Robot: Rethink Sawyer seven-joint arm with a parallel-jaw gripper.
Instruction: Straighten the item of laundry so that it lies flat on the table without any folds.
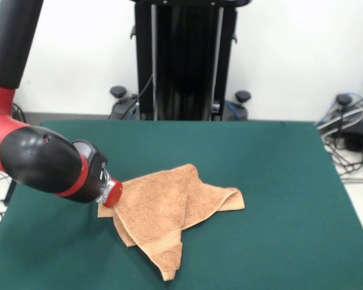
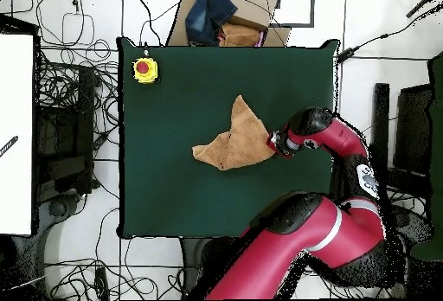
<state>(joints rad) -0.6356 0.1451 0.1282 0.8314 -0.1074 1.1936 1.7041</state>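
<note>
Towel (image 1: 172,208) lies crumpled and folded near the middle of the green table (image 1: 278,181) (several layers overlap). You will find the gripper (image 1: 110,194) at its left edge; whether it grasps the cloth cannot be told.

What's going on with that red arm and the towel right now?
Tool low at towel's edge, fingers hidden. Towel crumpled, folded over itself, not flat. Yellow box with red button at table corner, well clear.
</note>
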